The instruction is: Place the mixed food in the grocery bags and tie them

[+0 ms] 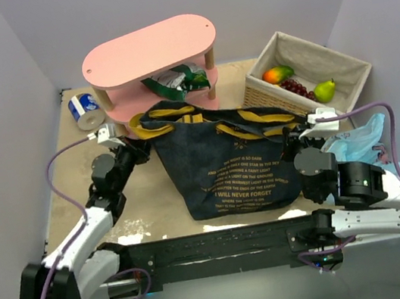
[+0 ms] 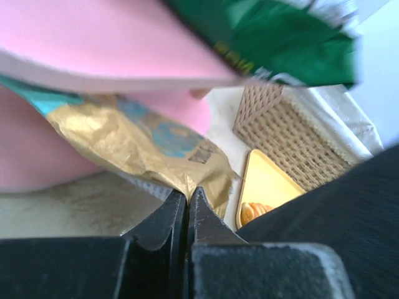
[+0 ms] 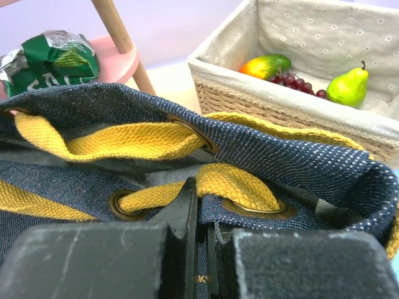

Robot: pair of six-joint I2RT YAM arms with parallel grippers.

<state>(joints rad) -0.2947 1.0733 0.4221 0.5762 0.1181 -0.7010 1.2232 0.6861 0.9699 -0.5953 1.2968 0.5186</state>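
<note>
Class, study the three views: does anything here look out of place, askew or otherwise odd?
Yes. A blue-and-white container lies on its side at the table's far left, beside the pink shelf. The denim tote sags a little at the top, its mustard handles sprawled across its mouth.

Bright even light, blurred wrist foregrounds

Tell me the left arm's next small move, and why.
Probably draw back away from the dark navy denim tote. The left fingers look shut on a corner of the gold foil crisp bag, which lies under the pink oval shelf, and the right fingers pinch the tote's rim.
</note>
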